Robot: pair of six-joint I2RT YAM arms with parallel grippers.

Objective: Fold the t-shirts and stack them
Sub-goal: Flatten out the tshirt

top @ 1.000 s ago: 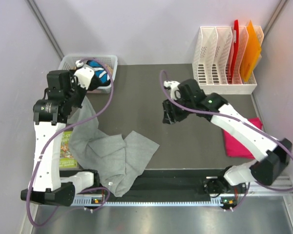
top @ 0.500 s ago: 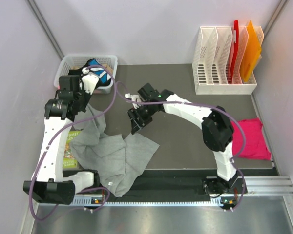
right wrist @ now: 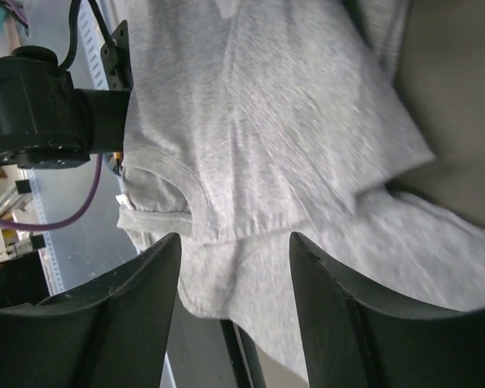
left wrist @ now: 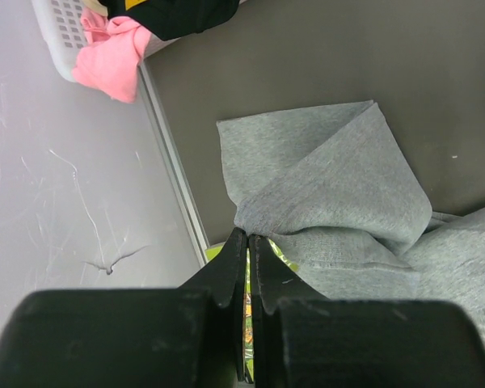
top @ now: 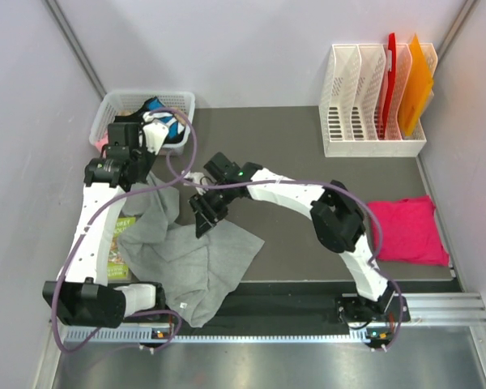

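Grey shirt crumpled over the near-left of the dark surface from above, long axis running far-left to near edge, right claw directly over its middle; pink shirt folded, well apart at right. From the left wrist, left claw clenched on a grey fold. From the right wrist, right claw released, grey cloth straight below, so probably a plain descent.
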